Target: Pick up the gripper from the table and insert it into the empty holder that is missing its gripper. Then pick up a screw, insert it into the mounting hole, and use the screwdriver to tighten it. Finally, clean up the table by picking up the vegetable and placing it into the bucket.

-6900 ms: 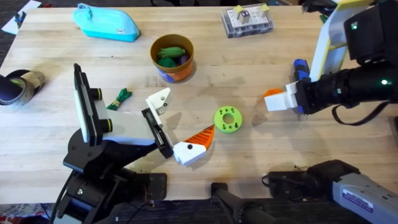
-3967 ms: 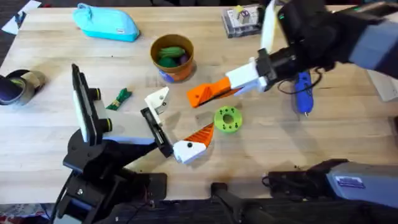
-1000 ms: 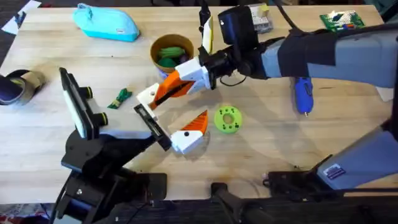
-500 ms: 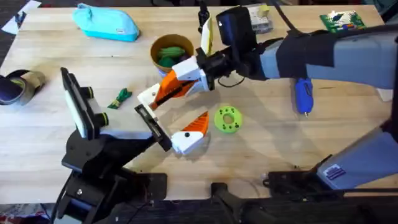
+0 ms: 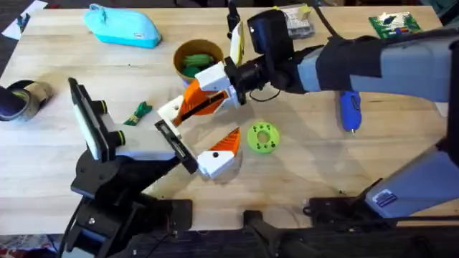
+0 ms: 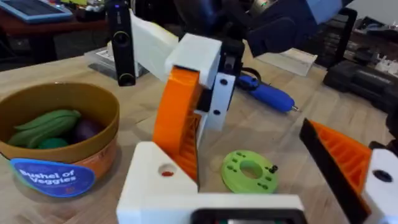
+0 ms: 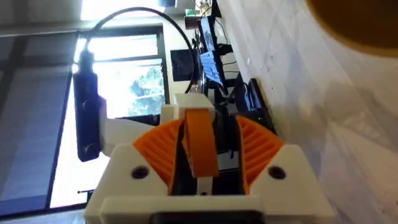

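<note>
1. I have the right gripper reached across toward the table's middle, jaws around the orange finger of the gripper; the orange finger slants down so its tip meets the holder.
2. The left gripper presents the holder upward to receive it; its jaws are parted.
3. Insertion looks incomplete, in my judgement.
4. The screwdriver lies near the table's right edge; the vegetable rests left of the holder; the bucket stands just behind, toward the far edge.
</note>
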